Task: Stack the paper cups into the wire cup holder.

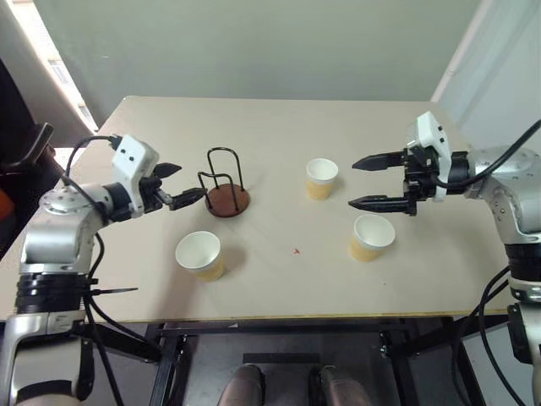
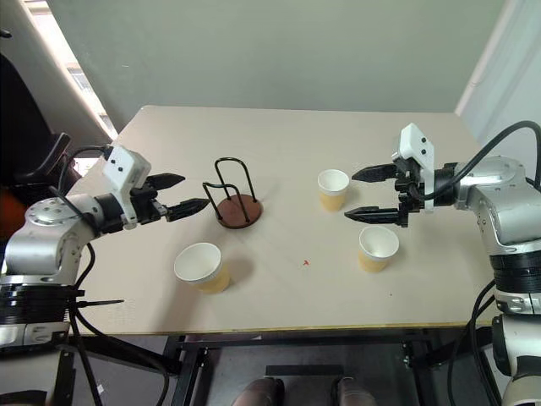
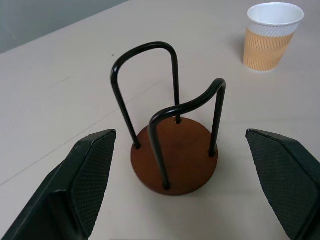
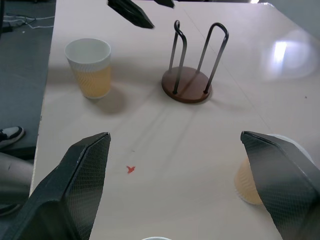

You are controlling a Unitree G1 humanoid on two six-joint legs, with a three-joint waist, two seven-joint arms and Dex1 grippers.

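Three paper cups, all standing up, mouths open to the top, none inside another. First cup (image 1: 200,255) near the front edge of the table (image 1: 279,127), on the left half. Second cup (image 1: 321,178) close to the middle of the table, a bit to the right. Third cup (image 1: 371,237) to the right of that and nearer the front edge. All three well apart from each other.

Wire cup holder (image 1: 226,188) on the left half of the table, about midway between front and back edges. Round brown base flat on the top, thin black hoops going up from it. Nothing in it. Second cup to its right, first cup in front of it and a little left.

Left gripper (image 1: 180,185) just to the left of the holder, up off the table, tips aimed at the hoops. Fingers spread wide, nothing between them, not touching the holder.

Right gripper (image 1: 372,182) on the right half of the table, lifted up, pointing left. Fingers spread wide, holding nothing. Second cup just past its tips, third cup right below it and toward the front edge.

Tiny red mark (image 1: 297,250) on the table top between the first cup and the third cup.
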